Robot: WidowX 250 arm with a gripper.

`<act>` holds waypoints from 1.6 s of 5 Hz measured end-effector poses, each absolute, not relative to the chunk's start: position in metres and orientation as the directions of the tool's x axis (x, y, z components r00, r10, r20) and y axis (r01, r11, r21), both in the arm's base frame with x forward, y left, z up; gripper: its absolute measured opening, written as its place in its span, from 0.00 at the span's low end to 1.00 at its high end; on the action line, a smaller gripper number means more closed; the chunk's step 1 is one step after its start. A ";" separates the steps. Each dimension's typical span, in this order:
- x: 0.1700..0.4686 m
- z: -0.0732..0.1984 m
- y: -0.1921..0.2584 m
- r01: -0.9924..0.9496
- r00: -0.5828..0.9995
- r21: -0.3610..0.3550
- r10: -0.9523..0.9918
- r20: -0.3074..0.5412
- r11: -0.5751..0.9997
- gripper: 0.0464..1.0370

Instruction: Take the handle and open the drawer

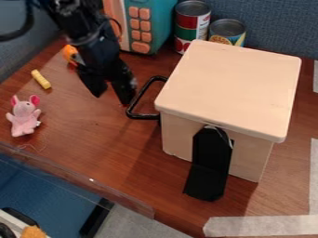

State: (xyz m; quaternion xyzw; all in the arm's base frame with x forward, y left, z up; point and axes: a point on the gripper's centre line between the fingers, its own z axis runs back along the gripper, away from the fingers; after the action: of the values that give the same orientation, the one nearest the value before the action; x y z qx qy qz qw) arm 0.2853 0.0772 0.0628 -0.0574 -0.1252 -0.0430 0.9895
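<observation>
Camera view: the claw (pixel 112 99) hangs open beside the black handle (pixel 144 100) of the wooden box (pixel 236 86).
The handle juts from the box's image-left side, over the brown tabletop (pixel 93 135); its outer bar, the long axis, slants from upper right to lower left, roughly along the lid's left edge, while its two ends point right, toward the box. The drawer face on that side is turned from view, so how far it sits out cannot be told. The claw comes down from the upper left, its two fingers apart and pointing down, the right-hand one in the picture close to the handle's outer bar; whether they touch cannot be told. A black strip (pixel 209 162) slants down the box's near side to the tabletop.
</observation>
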 end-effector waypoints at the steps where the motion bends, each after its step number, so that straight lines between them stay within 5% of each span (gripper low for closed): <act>1: 0.298 0.069 0.069 0.097 0.958 -0.114 -0.062 0.279 0.989 0.96; 5: 0.326 0.031 0.062 0.075 0.977 -0.070 -0.059 0.207 0.995 0.91; 7: 0.323 0.020 0.069 0.080 0.982 -0.015 -0.076 0.175 0.997 0.30; 8: 0.318 0.027 0.099 0.027 0.988 0.004 -0.027 0.149 1.000 0.13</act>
State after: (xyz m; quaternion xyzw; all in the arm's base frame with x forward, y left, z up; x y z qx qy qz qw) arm 0.3180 0.0987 0.0267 0.0010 -0.0749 -0.0135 0.9971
